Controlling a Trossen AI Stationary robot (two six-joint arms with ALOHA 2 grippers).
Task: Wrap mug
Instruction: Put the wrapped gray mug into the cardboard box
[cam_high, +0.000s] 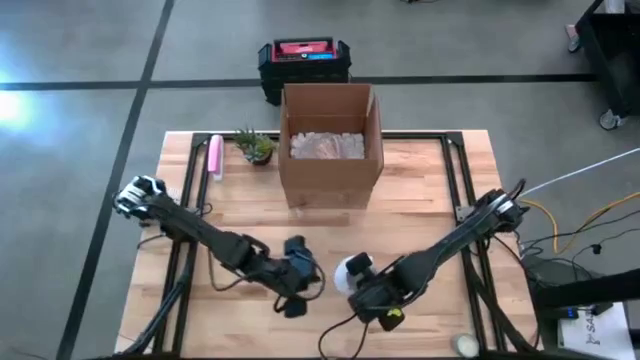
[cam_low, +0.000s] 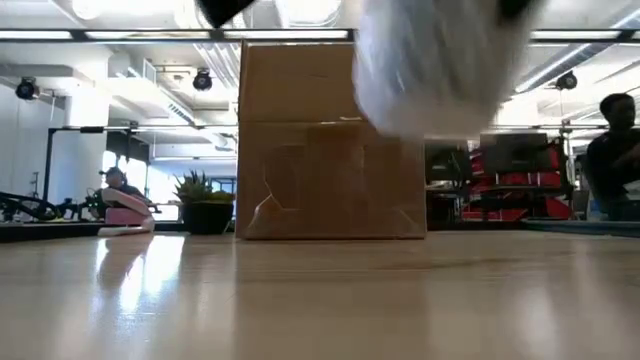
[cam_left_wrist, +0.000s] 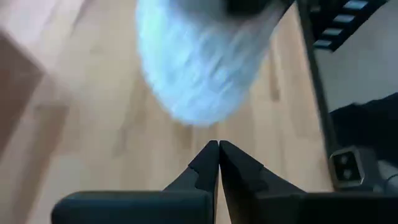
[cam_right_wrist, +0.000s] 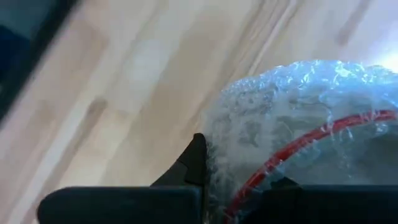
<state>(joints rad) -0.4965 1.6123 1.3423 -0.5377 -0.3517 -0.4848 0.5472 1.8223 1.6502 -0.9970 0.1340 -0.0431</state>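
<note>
Mug (cam_high: 352, 268), already bundled in bubble wrap (cam_right_wrist: 305, 118), with a red band showing through the wrap in the right wrist view. Hangs clear of the bench (cam_high: 420, 200), near the middle of its front edge, clamped in the right pincer (cam_high: 364, 284). Left pincer (cam_left_wrist: 217, 152) just beside the bundle, tips pressed together on nothing.

Step in hand, as a judgement: securing the wrap and readying the bundle for the box (cam_high: 330, 145) at the middle of the back edge.

To do it well:
- Keep the right pincer's squeeze firm, on the body of the mug and not on loose wrap alone; slippery film, easy to let slide.
- Open the left pincer before reaching in, then pinch any loose flap and fold it flat against the bundle.
- Hold the bundle low over the bench, so that a slip means only a short drop.
- Move slowly; no tugging hard enough to peel the wrap open.

Count:
- One mug, one wrap around it.
- One box, open-topped, with pale crumpled padding inside.
- One small plant (cam_high: 257, 147) and one pink item (cam_high: 214, 157), both near the back left corner.
- One black and red case (cam_high: 305, 60) on the floor beyond the back edge.
- Two pincers.
</note>
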